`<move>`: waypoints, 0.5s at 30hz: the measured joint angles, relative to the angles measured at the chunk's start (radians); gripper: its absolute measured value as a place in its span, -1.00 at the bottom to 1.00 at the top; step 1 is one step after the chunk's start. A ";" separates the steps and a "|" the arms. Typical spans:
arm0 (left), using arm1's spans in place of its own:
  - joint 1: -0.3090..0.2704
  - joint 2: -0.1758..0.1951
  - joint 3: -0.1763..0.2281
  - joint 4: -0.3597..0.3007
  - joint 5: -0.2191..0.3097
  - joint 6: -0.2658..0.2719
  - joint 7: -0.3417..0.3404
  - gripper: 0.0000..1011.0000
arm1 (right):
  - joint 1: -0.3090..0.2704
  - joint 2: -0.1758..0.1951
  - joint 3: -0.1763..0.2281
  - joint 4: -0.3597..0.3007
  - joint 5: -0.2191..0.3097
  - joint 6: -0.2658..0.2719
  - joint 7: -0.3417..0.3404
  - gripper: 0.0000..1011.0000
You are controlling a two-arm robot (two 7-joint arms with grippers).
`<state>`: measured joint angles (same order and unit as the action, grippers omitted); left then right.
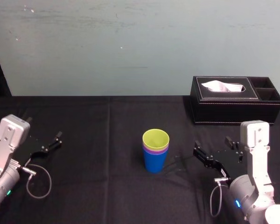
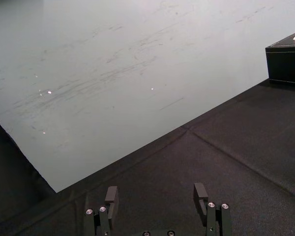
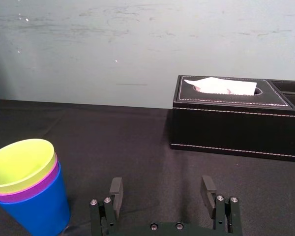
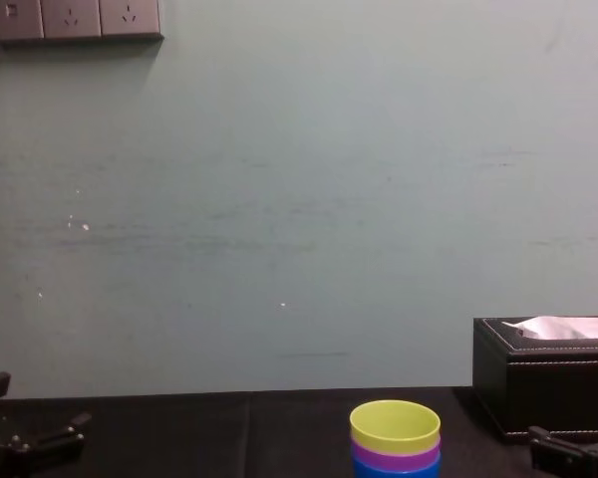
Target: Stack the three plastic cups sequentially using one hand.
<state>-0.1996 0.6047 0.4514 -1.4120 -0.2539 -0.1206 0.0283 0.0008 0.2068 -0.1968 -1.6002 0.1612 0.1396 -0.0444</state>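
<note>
While your cups [image 1: 155,150] are sitting stacked, right end effector [image 3: 161,182] is hanging wide at their 3 o'clock, left end effector [image 2: 156,190] wide at 9.

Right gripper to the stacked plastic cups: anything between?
Head view: bare black tablecloth between the black right gripper and the nested blue, purple, yellow-green plastic cups.

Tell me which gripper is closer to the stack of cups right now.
Right. The right gripper sits open beside the cup stack, on its right; the left gripper rests open much farther off to its left.
</note>
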 joint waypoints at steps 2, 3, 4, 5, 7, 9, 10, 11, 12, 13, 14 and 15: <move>0.000 0.000 0.000 0.000 0.000 0.000 0.000 0.98 | 0.001 0.000 0.000 0.000 0.000 0.000 0.000 0.99; 0.000 0.000 0.000 0.000 0.000 0.000 0.000 0.98 | 0.001 0.000 0.000 0.000 0.001 0.000 0.000 0.99; 0.000 0.000 0.000 0.000 0.000 0.000 0.000 0.98 | 0.001 0.000 0.000 -0.001 0.001 0.000 0.000 0.99; 0.000 0.000 0.000 0.000 0.000 0.000 0.000 0.98 | 0.001 0.000 -0.001 -0.001 0.001 0.000 0.000 0.99; 0.000 0.000 0.000 0.000 0.000 0.000 0.000 0.98 | 0.001 0.001 -0.001 -0.001 0.002 0.001 0.001 0.99; 0.000 0.000 0.000 0.000 0.000 0.000 0.000 0.98 | 0.002 0.001 -0.001 -0.001 0.002 0.001 0.001 0.99; 0.000 0.000 0.000 0.000 0.000 0.000 0.000 0.98 | 0.002 0.001 -0.001 -0.001 0.002 0.001 0.001 0.99; 0.000 0.000 0.000 0.000 0.000 0.000 0.000 0.98 | 0.002 0.001 -0.001 -0.001 0.002 0.001 0.001 0.99; 0.000 0.000 0.000 0.000 0.000 0.000 0.000 0.98 | 0.002 0.001 -0.001 -0.001 0.002 0.001 0.001 0.99; 0.000 0.000 0.000 0.000 0.000 0.000 0.000 0.98 | 0.002 0.001 -0.002 -0.002 0.003 0.001 0.001 0.99; 0.000 0.000 0.000 0.000 0.000 0.000 0.000 0.98 | 0.002 0.001 -0.002 -0.002 0.003 0.001 0.002 0.99; 0.000 0.000 0.000 0.000 0.000 0.000 0.000 0.98 | 0.002 0.001 -0.002 -0.002 0.003 0.001 0.002 0.99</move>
<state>-0.1995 0.6047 0.4514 -1.4120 -0.2539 -0.1206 0.0283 0.0027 0.2080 -0.1985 -1.6021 0.1639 0.1410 -0.0427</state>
